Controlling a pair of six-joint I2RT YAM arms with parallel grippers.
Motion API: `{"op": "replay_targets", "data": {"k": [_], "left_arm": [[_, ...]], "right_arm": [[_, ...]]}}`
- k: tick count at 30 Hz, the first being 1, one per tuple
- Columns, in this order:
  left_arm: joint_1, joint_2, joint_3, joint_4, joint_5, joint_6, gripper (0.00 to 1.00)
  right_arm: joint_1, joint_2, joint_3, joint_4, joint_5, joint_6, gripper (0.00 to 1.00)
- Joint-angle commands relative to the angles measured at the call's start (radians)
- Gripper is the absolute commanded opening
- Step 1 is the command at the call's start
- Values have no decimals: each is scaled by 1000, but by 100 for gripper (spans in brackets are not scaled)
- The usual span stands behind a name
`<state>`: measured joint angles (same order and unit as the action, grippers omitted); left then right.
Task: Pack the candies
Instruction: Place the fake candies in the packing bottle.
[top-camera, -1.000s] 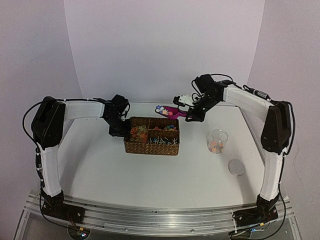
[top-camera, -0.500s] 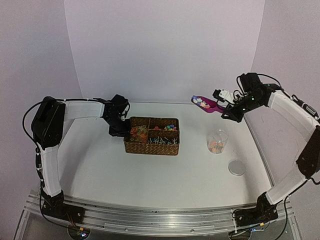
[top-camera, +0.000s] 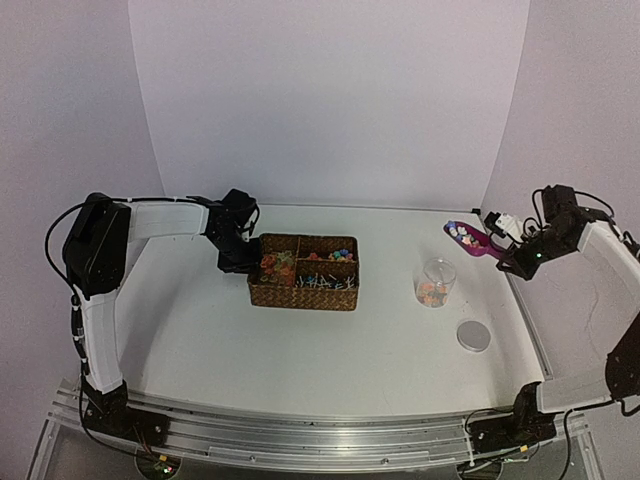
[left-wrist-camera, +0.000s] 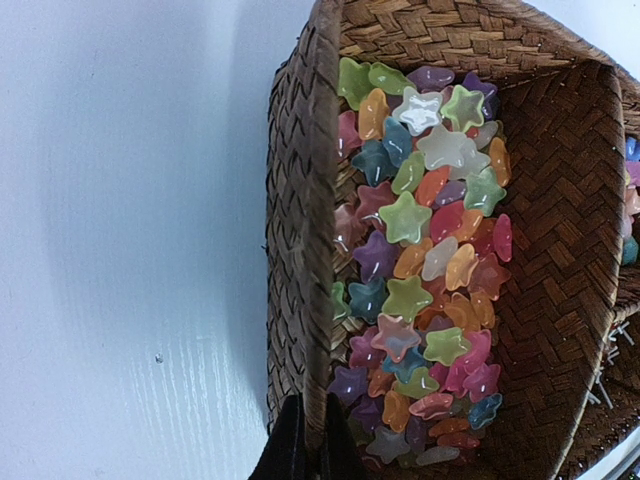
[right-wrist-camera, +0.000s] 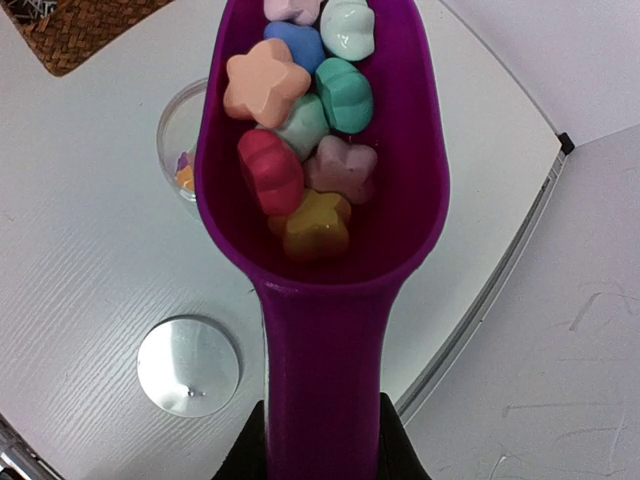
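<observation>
Currently right fingers (right-wrist-camera: 252, 458) pinch the scoop (right-wrist-camera: 325, 350) of candies (right-wrist-camera: 300, 130) near the cup (top-camera: 435, 282); left fingers (left-wrist-camera: 290, 448) clamp the basket (left-wrist-camera: 300, 200) wall.

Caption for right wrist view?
Right gripper holds magenta plastic scoop loaded with colourful candies, near clear cup and silver lid.

Bright, even, soft shadows; sharp wrist close-ups.

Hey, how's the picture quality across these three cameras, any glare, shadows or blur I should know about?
Top external: soft even light, slightly grainy, the candies in the scoop are mere specks. Left wrist: sharp, small glints on the star candies, soft shadow beside the basket. Right wrist: scoop crisp, the cup behind it slightly soft.
</observation>
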<state>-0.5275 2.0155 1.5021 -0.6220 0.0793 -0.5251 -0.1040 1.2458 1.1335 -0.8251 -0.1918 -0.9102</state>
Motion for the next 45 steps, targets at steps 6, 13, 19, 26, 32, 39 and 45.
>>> {"op": "replay_targets", "data": {"k": [6,13,19,26,32,39,45], "left_arm": [[24,31,2,-27,16,-26,0],[26,35,1,-27,20,-28,0],[26,35,-2,-27,23,-33,0],[26,37,-7,-25,31,-35,0],[26,36,-9,-24,32,-37,0],[26,37,-9,-22,34,-38,0],[26,34,-9,-24,33,-37,0]], "right_arm": [[-1,-47,-39,-80,29,-157,0],[0,15,0,-122,88,-222,0],[24,56,29,-121,161,-245,0],[66,122,90,-116,257,-249,0],[98,152,109,-135,345,-280,0],[176,178,164,-138,413,-298,0],[204,188,169,-148,487,-336,0]]}}
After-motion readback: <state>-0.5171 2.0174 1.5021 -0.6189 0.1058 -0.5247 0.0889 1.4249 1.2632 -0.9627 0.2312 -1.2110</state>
